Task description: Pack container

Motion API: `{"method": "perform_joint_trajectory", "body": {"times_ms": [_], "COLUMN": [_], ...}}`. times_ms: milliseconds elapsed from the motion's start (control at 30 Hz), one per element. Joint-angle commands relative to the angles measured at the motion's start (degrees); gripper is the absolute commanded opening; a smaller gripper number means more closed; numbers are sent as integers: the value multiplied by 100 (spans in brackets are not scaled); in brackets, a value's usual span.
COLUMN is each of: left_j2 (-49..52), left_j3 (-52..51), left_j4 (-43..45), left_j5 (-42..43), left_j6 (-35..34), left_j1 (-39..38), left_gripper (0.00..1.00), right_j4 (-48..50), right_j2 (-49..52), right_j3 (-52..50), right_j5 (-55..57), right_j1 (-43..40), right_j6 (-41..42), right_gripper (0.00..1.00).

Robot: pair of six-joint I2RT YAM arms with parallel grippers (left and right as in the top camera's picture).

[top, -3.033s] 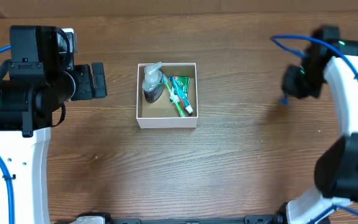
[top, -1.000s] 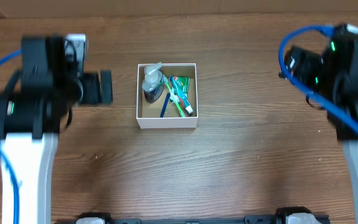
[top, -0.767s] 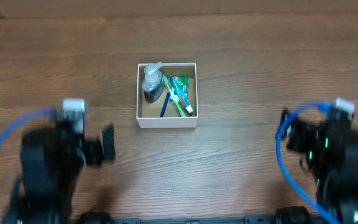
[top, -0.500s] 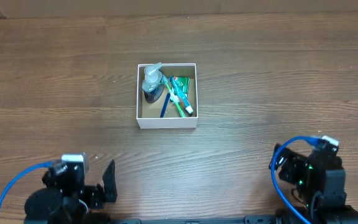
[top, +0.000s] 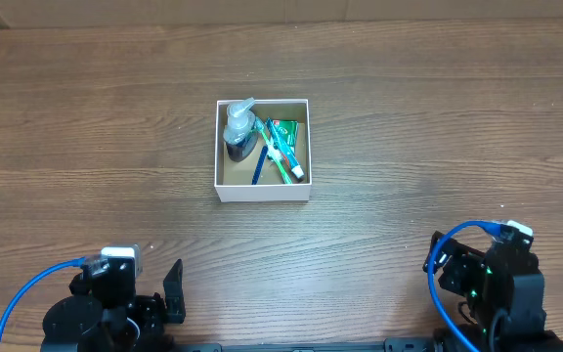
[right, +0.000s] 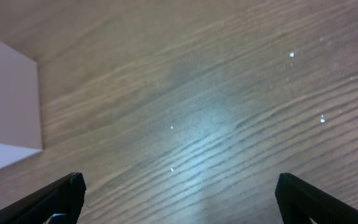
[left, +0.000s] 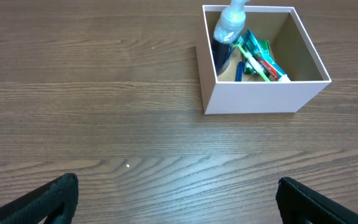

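The container (top: 262, 192), a white square box with a brown inside, stands on the wooden table at centre back. Inside it lie a pump bottle (top: 239, 128), a green toothbrush (top: 281, 161), a green tube (top: 286, 131) and a blue pen (top: 259, 169). My left gripper (left: 176, 186) is open and empty, raised over bare wood well in front of the container (left: 260, 96). My right gripper (right: 179, 183) is also open and empty, with only a white wall of the container (right: 8, 112) at the left edge of its view. Both arms sit at the table's near edge.
The left arm (top: 115, 308) with its blue cable is folded at the bottom left corner. At the bottom right sits the right arm (top: 487, 284). Brown wood-grain tabletop (top: 409, 127) lies all round the box.
Both arms have drawn back from beside the container to the table's near edge and the left one has settled there. The container has not moved, but the blue pen has been added to it. The left gripper stayed open and the right one has opened.
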Motion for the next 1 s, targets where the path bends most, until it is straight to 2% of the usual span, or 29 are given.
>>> {"method": "perform_joint_trajectory", "body": {"times_ms": [0,100,267,500,600,667,967], "left_j2": [-28,-28,-28,-28,-28,-28,-28], "left_j3": [-59,-59,-59,-59,-59,-59,-59], "left_j4": [28,28,28,28,28,28,28], "left_j5": [57,57,57,57,57,57,57], "left_j6": [-81,-81,-81,-81,-83,-81,-81], "left_j1": [-13,-13,-13,-13,-13,-13,-13], "left_gripper": [100,100,100,100,100,100,100], "right_j4": [31,98,1019,3523,4636,5021,5108], "right_j2": [-437,-979,-2070,-2107,-2107,-2109,-2111], "right_j3": [17,-7,-684,-1906,-2719,-3237,-3329], "right_j5": [-400,-614,-680,-1211,-1244,-1394,-1471], "right_j1": [33,37,70,173,173,173,177], "right_j6": [50,-146,-1429,-3620,-3644,-3602,-3563], "right_gripper": [100,100,100,100,100,100,100]}}
